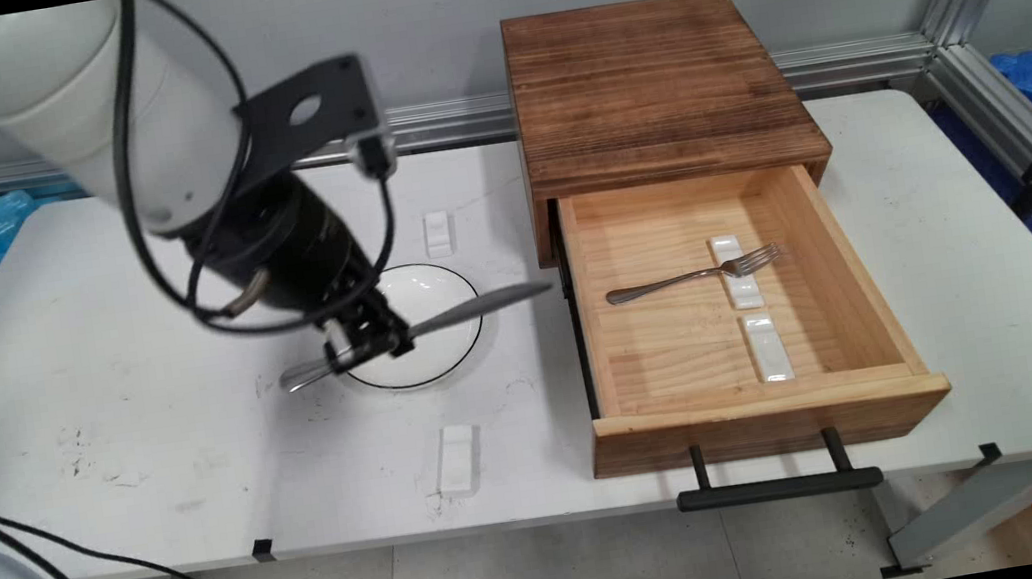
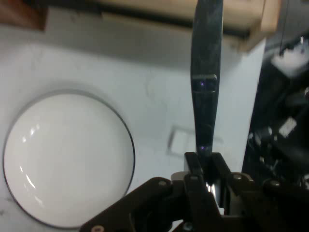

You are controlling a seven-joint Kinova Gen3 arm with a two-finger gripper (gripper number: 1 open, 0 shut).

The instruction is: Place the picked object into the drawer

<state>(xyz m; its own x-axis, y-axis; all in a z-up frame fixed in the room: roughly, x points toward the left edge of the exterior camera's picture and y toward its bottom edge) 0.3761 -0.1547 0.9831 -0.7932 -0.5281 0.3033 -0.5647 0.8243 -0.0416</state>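
Knife [image 1: 440, 321] sits pinched in my claw [image 1: 369, 342], fingers closed on its middle, above the plate [image 1: 445, 360] beside the open drawer [image 1: 884, 319]. Stiff, smooth steel, probably slippery; my mid-length hold looks balanced.

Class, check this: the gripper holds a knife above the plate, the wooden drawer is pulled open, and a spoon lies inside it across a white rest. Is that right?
One thing is wrong: the main view shows a fork, not a spoon, in the drawer, lying across the white rest. The gripper does hold a knife above the plate.
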